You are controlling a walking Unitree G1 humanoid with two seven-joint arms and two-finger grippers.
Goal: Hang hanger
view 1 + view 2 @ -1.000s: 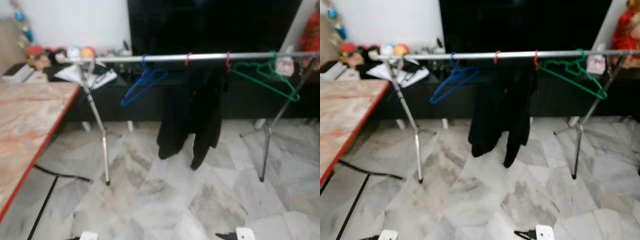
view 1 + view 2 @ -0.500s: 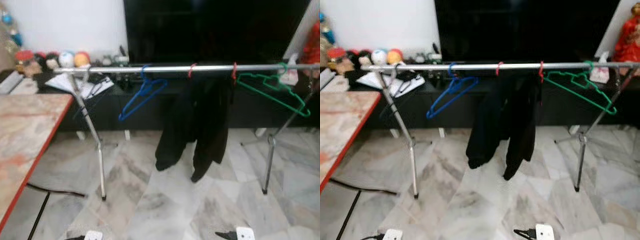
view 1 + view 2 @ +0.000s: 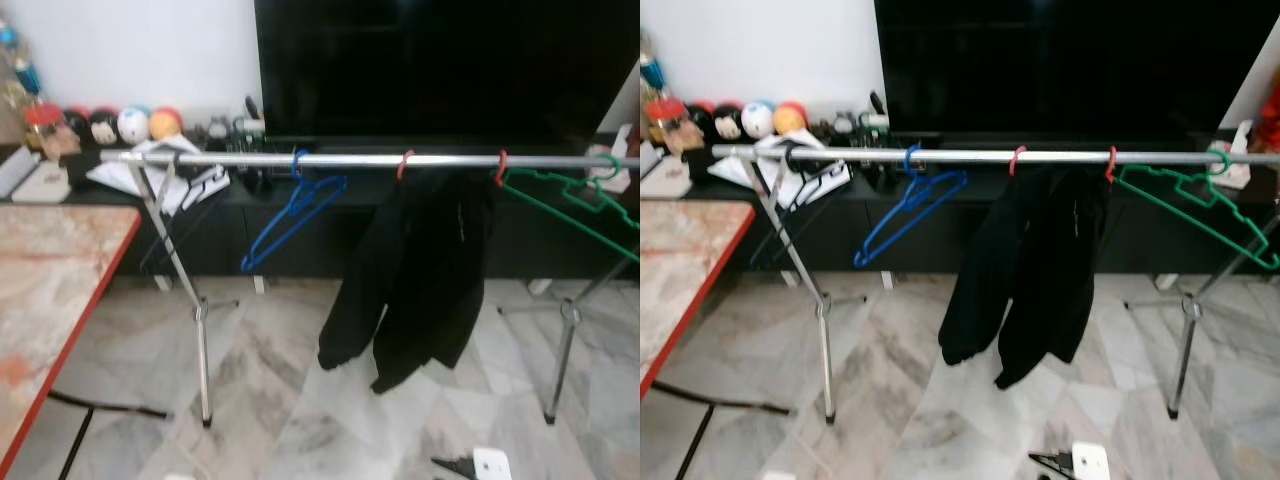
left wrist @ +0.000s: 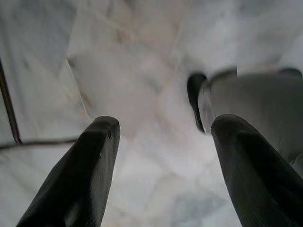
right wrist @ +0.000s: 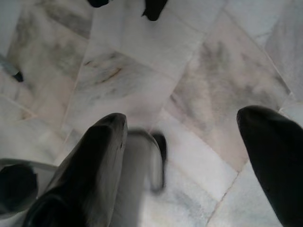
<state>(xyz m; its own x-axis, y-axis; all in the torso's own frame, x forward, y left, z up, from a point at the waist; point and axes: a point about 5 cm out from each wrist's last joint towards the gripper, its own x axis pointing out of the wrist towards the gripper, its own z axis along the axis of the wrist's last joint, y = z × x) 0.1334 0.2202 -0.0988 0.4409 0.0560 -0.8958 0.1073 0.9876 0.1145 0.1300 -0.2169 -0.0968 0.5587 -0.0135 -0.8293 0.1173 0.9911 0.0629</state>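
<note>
Marble floor [image 3: 300,400] spreads under a long steel clothes rail [image 3: 400,160] standing before a dark TV cabinet [image 3: 300,225]. On the rail hang a black garment [image 3: 420,280] on red hooks, a green hanger [image 3: 570,200] toward the robot's right, and a blue hanger [image 3: 290,210] toward its left. Both arms hang low: left gripper [image 4: 161,142] and right gripper [image 5: 184,137] point at the floor, fingers spread apart, holding nothing. Judging by this, the hanging looks finished or not yet begun; next the robot would need a hanger in its grasp.

rail [image 3: 360,160]: silver bar on two tripod legs
on rail: blue hanger [image 3: 292,207], black garment [image 3: 420,270], green hanger [image 3: 575,205]
floor [image 3: 290,400]: marble tiles
</note>
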